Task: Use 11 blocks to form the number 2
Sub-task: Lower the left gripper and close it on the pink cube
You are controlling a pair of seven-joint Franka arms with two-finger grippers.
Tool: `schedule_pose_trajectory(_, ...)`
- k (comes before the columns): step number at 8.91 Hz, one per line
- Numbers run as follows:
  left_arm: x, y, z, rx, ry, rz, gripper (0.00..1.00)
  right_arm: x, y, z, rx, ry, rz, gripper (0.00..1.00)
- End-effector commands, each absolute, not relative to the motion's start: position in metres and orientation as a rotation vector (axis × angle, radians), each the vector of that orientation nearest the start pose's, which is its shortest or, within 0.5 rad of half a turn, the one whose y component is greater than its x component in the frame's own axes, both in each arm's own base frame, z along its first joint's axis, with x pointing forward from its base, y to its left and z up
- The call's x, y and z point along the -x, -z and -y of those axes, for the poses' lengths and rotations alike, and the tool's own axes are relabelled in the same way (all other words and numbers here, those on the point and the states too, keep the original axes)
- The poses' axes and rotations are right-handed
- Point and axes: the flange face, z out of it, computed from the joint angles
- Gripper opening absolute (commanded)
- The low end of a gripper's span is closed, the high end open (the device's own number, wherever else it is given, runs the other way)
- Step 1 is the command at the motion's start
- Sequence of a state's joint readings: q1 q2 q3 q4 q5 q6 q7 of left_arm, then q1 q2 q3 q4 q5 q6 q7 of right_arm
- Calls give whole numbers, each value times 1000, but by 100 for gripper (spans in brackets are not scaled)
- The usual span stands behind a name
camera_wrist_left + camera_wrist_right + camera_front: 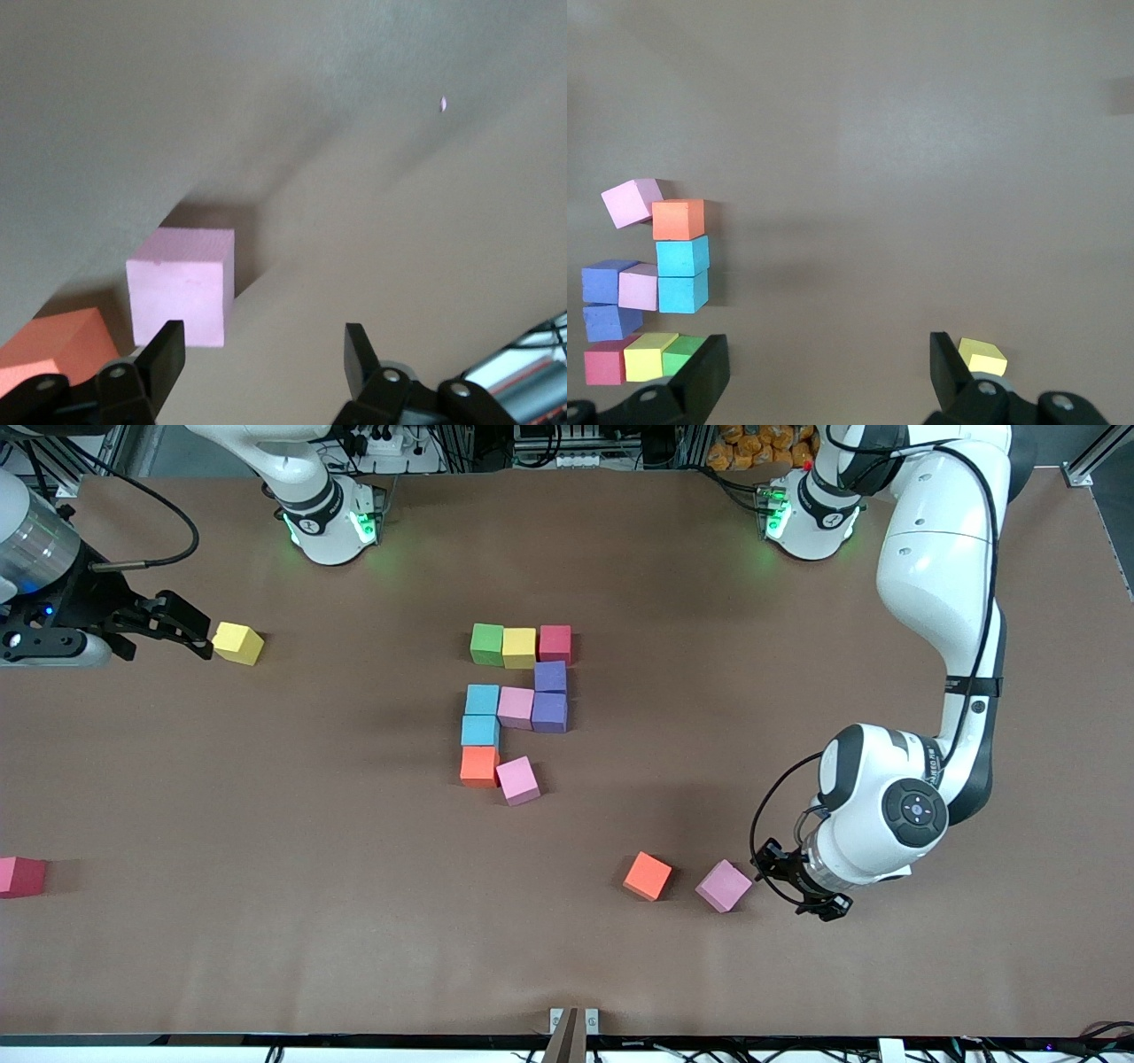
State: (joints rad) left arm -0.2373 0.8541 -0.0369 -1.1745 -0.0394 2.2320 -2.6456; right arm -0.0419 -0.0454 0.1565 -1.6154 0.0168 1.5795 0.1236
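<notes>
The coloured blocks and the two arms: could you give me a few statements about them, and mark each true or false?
1. The green block sits in a row with a yellow and a red one. True.
2. The left gripper is shut on the loose pink block. False: its fingers are open, the block on the table beside them.
3. A loose orange block lies beside that pink block. True.
4. The right gripper holds a purple block. False: it is open and holds nothing, beside a lone yellow block.
5. The digit is finished. False: its bottom row has only an orange block and a tilted pink one.
</notes>
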Motion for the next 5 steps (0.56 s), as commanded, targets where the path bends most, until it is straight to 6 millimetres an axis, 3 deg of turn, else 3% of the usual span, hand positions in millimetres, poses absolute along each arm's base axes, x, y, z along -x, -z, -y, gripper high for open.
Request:
schedule_pose_trajectory(1,-749,-296,230,-1090,64,-2683,81,-536,-632,-65,3139,8,-10,100)
schedule_pose_trajectory(3,-748,-283,237,-1107,61,-2669,81,-536,-632,-66,3139,8,-5,100)
schedule_pose_trajectory(5,-740,-261,258,-1172,62,-2658,81,-536,-631,-67,3139,4,-3,100)
